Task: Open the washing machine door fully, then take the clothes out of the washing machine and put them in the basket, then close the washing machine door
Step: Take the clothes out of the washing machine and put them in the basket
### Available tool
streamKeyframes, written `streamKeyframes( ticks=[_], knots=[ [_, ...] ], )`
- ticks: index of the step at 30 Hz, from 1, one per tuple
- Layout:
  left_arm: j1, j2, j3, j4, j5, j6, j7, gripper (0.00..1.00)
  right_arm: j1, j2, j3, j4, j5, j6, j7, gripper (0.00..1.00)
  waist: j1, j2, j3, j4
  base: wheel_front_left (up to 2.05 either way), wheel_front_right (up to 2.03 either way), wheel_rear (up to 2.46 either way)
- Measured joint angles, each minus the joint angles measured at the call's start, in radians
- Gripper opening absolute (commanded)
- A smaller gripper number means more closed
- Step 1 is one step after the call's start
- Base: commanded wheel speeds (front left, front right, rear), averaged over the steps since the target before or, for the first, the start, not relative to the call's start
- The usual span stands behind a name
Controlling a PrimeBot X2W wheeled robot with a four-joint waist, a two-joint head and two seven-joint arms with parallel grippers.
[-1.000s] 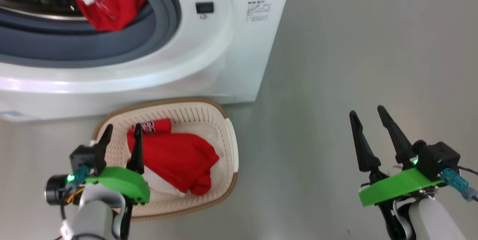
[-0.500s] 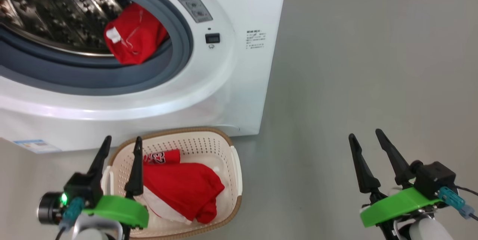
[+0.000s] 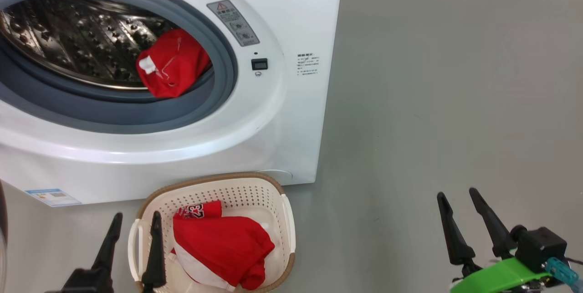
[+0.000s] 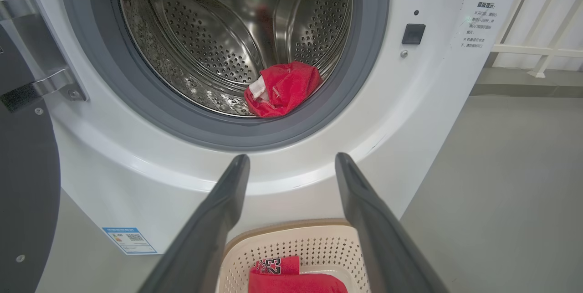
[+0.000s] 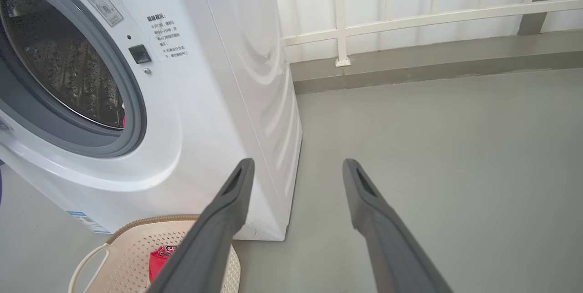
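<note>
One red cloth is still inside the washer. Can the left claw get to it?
Probably yes: the open left claw faces the crumpled red fabric garment just inside the grey rubber ring, with nothing between them.

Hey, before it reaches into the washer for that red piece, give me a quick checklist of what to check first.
1. washing machine door swung clear of the opening: ok.
2. left claw open and empty: ok.
3. right claw open and empty: ok.
4. red garment in the drum lies near the front edge, nothing on it: ok.
5. basket stands below the opening, with room beside the red jersey: ok.
6. More clothes hidden behind the grey ring: cannot tell.
</note>
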Motion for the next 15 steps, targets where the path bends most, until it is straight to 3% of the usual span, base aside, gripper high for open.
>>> streamKeyframes(
  ticks=[15],
  knots=[
    [0.067,0.004,-0.001,-0.062,-0.016,0.035,0.000,1.00,0.048,0.001,-0.021,-0.005,0.000,0.000,0.000,1.00,0.0000,0.0000,-0.008,0.003,0.00,0.00,0.00]
  ],
)
